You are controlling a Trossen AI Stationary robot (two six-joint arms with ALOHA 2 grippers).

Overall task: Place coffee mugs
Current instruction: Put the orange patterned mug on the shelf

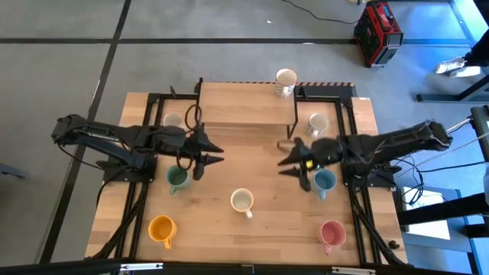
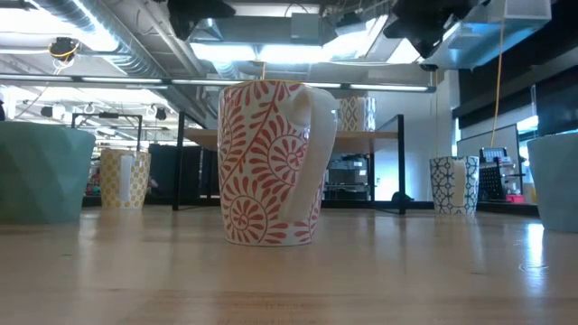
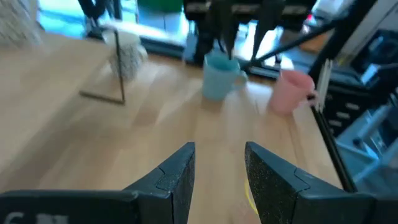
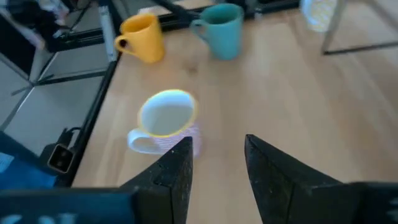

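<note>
low view only: the red fern-patterned mug [image 2: 271,162] shows its pattern; from above it is a plain white mouth mid-table.
mugs counted: eight from above, one up on the wooden shelf [image 1: 244,103].
left gripper [image 1: 212,153]: fingers parted, empty, beside the green mug [image 1: 177,179].
right gripper [image 1: 286,160]: parted, empty, by the blue mug [image 1: 325,181].

Green mug [image 1: 177,179], orange mug [image 1: 162,228], blue mug [image 1: 325,181], pink mug [image 1: 331,233]; centre mug [image 2: 269,163] white, red fern scrolls.

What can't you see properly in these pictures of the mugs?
- Low view: green ceramic mug and light blue ceramic mug are cut off by the picture's edges.
- Low view: both grippers are partly out of sight above.
- High view: the mugs' patterns are too small to see.
- Left wrist view: pink ceramic mug is blurred.
</note>
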